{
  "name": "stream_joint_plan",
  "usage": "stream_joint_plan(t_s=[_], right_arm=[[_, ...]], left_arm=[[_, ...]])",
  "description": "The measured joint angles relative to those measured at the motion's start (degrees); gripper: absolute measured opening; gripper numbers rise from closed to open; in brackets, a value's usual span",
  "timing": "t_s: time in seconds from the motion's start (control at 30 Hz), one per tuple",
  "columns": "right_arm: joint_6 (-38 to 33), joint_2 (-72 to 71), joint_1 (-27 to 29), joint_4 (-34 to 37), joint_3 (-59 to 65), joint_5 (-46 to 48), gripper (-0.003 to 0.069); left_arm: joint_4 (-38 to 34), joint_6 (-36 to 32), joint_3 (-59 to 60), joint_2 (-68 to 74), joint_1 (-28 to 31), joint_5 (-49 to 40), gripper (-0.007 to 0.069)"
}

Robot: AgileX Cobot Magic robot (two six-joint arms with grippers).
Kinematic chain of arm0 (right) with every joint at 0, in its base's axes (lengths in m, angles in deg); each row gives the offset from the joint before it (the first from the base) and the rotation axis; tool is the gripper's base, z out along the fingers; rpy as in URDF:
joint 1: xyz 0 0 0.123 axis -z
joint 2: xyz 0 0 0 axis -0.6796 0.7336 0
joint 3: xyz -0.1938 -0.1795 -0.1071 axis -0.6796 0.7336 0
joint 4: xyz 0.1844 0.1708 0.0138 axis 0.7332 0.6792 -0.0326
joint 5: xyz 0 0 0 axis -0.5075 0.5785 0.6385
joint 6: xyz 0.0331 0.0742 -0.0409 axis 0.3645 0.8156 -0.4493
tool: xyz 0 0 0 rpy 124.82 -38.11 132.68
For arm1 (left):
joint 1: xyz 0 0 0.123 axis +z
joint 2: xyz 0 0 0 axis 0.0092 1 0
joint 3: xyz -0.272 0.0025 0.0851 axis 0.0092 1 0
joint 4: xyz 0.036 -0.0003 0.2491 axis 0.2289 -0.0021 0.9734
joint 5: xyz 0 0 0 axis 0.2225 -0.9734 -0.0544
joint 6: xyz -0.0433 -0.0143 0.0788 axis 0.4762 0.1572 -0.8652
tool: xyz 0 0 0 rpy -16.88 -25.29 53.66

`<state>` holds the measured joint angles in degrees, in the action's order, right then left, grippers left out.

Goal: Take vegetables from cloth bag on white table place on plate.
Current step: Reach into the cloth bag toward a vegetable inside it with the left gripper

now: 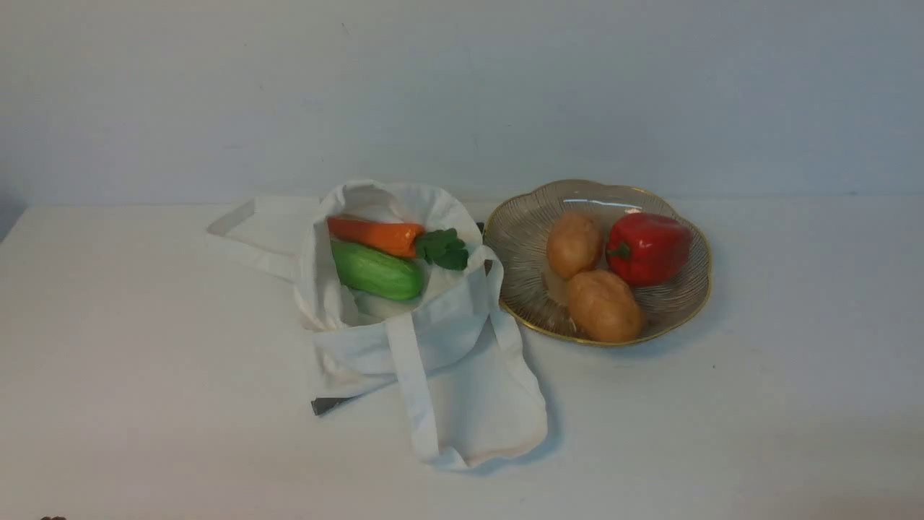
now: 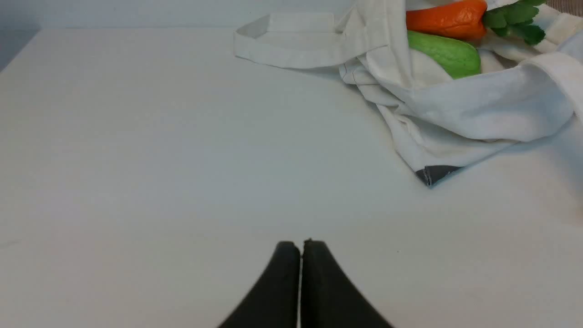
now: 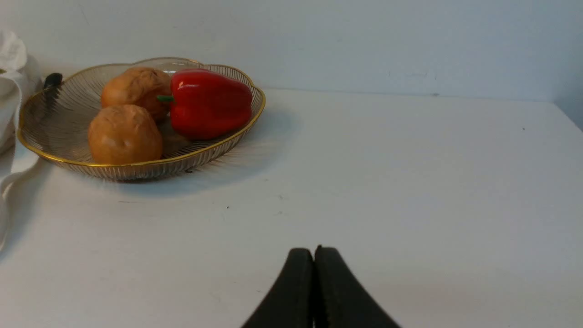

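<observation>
Two glossy vegetables, the orange carrot with leafy green top (image 1: 379,236) and the stubby green cucumber (image 1: 379,273), lay inside the soft off-white cloth bag (image 1: 440,339), at the far edge of the white table (image 1: 180,375), left of its middle. The black left gripper (image 2: 301,243) and the black right gripper (image 3: 316,250) were both shut, with nothing between the fingers. From the left fingers, the vegetables lay ahead and to the right, and this arm seemed to me the nearer. The carrot's long axis ran mostly sideways, so I judged that the fingers should close across it, front to back.
</observation>
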<state>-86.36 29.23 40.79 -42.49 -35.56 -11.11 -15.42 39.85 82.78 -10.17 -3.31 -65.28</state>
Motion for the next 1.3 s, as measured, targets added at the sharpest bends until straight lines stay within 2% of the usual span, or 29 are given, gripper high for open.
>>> stream_joint_plan(t_s=[1.07, 1.13, 1.3], right_arm=[[0.00, 0.00, 0.00, 0.00, 0.00, 0.00, -0.0015], [0.00, 0.00, 0.00, 0.00, 0.00, 0.00, -0.0015], [0.00, 0.00, 0.00, 0.00, 0.00, 0.00, -0.0015]], left_arm=[[-0.05, 0.00, 0.00, 0.00, 0.00, 0.00, -0.0005], [-2.21, 1.43, 0.00, 0.00, 0.00, 0.00, -0.0005], [-17.73, 10.81, 0.12, 0.00, 0.00, 0.02, -0.0005]])
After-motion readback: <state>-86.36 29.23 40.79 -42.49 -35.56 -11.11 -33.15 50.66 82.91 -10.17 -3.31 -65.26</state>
